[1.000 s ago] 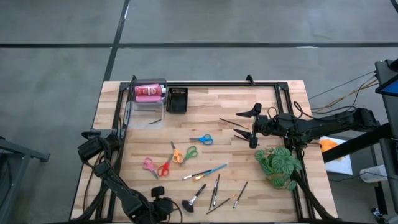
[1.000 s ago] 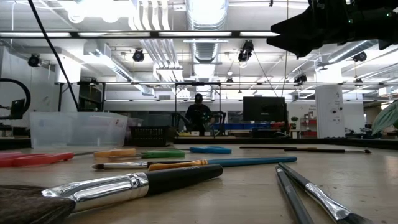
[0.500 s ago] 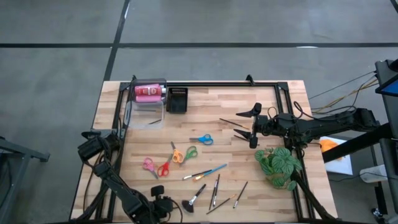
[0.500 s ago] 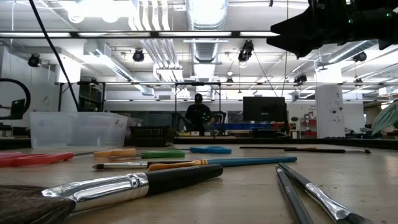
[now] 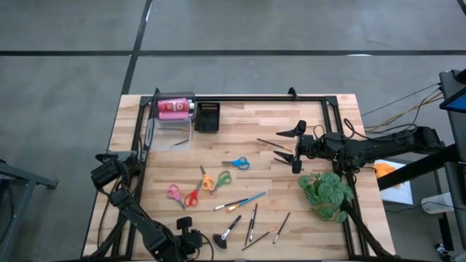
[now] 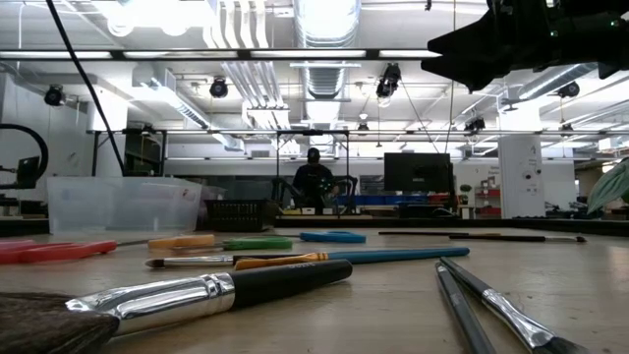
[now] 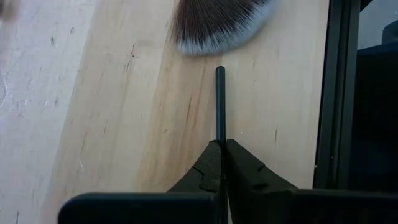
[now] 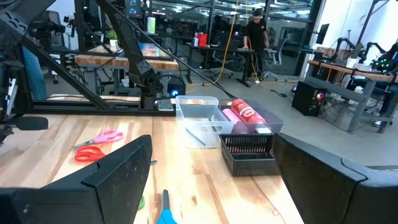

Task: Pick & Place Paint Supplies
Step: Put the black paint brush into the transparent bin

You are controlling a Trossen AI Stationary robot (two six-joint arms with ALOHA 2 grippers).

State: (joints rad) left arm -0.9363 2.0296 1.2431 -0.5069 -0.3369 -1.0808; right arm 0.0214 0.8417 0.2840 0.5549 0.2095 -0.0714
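My left tool [image 5: 191, 241] rests clenched on the desk [image 5: 320, 240] at its near edge, beside the fluffy black brush [image 5: 226, 233]; the clear tub [image 5: 172, 124] at the far left corner already holds the pink bottles [image 5: 173, 108]; scissors (pink [image 5: 173, 192], red [image 5: 193, 197], orange [image 5: 206, 181], green [image 5: 222, 177], blue [image 5: 236, 162]) and thin brushes [image 5: 251, 223] lie mid-desk; my right tool [image 5: 294, 145] hovers released over two dark brushes [image 5: 272, 143], beside the plant [image 5: 325, 193]. I judge I should drop squarely across one handle, pinching near its middle.
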